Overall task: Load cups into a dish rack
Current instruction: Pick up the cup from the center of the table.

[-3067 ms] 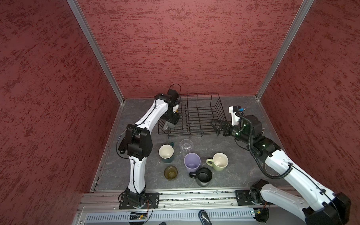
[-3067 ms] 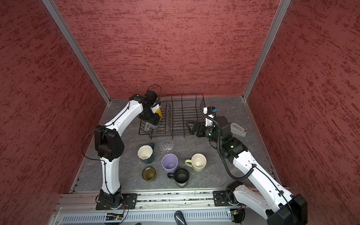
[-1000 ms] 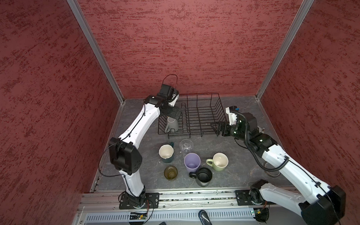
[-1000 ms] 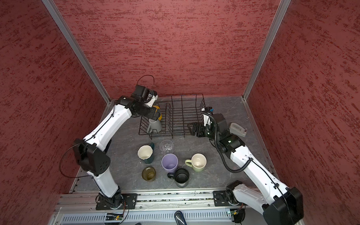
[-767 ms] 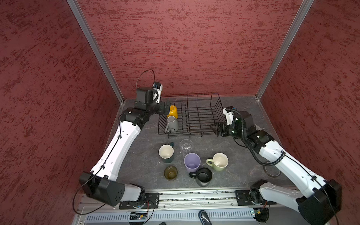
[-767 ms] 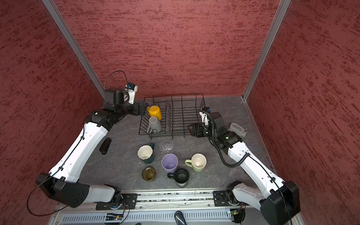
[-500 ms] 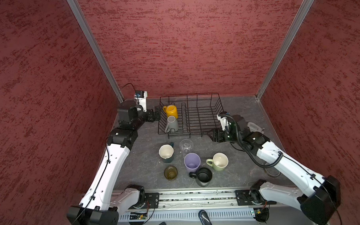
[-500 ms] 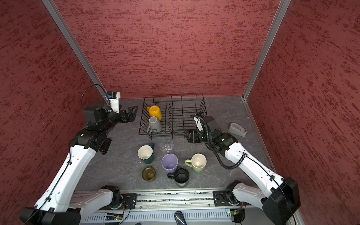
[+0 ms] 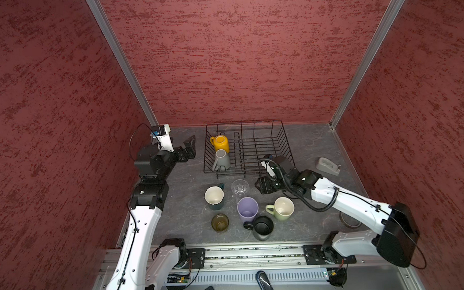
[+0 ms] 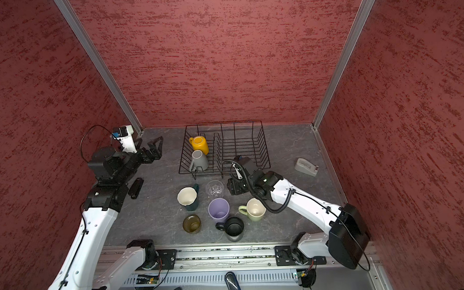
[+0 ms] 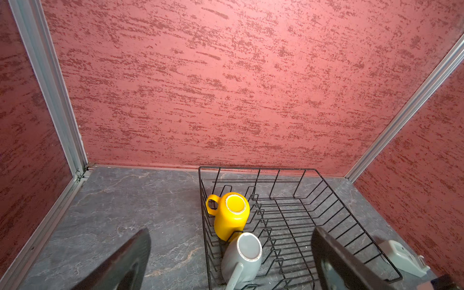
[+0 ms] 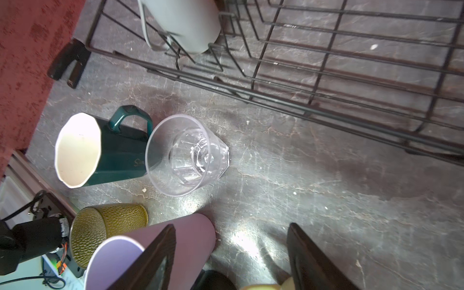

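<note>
I've got the dish rack (image 9: 263,147) blocked at its left end by the yellow mug (image 9: 220,144) and grey mug (image 9: 222,159). The rest is bare wire, open from above. In front, teal mug (image 9: 214,198), clear glass (image 9: 240,188), lilac tumbler (image 9: 247,210), amber glass (image 9: 219,222), black mug (image 9: 262,227) and pale green mug (image 9: 282,208) bunch tightly. There's bare table (image 9: 190,195) left of the dish rack, and a tape dispenser (image 9: 328,166) off its right end.

White arms (image 9: 138,228) carry black joints (image 9: 393,233) and dark fingers (image 11: 125,261) (plus coiled cable (image 9: 333,198)).

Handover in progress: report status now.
Left gripper, right gripper open, empty. Yellow mug, grey mug in black wire dish rack; six cups outside. Nothing blocking.
</note>
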Available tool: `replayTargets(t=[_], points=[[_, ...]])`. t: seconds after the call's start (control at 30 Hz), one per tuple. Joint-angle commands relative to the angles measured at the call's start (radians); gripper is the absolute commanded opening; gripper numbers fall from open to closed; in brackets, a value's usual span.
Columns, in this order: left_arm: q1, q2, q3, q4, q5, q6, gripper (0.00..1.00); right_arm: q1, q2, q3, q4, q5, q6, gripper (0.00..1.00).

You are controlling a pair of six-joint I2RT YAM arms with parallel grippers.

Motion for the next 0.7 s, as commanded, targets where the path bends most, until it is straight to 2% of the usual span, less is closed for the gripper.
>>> replayTargets(t=[0.0,0.3,0.67], points=[[0.019,-0.015,-0.01,0.028,0.039,-0.04,1.0,0.027,0.044,0.052,0.005,0.048,0.013,0.7],[0.035,-0.035,-0.016,0.036,0.047,-0.041,1.0,0.058,0.211,0.137,0.039,0.047,0.011,0.68],[0.059,-0.039,-0.022,0.041,0.073,-0.06,1.0,0.071,0.342,0.172,0.086,0.081,0.006,0.61]])
